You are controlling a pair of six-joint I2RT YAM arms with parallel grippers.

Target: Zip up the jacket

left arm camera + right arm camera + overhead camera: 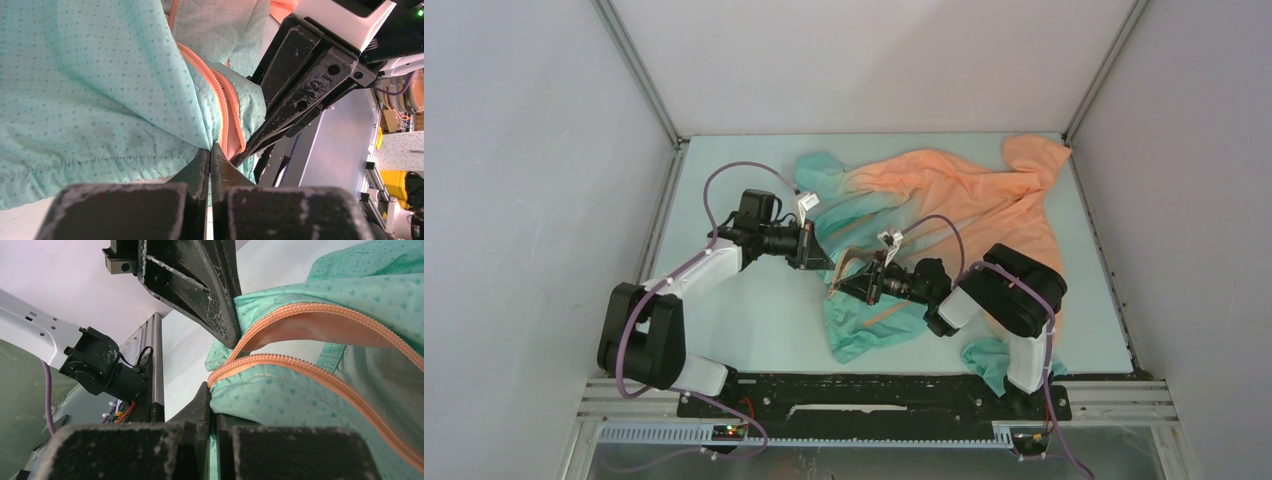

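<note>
Where the overhead view looks down, the jacket (pixel 964 195) lies crumpled on the pale surface (pixel 754 320), its orange part farthest and its teal hem nearest the arms. The left gripper (pixel 824 262) and right gripper (pixel 849 283) meet at that teal hem, almost touching. From the left wrist, its jaws are pressed together on teal cloth just beside the jacket's orange zipper (pixel 222 95), with the right gripper close alongside. From the right wrist, its jaws pinch teal cloth directly under one zipper row; the other row arches above it, apart.
</note>
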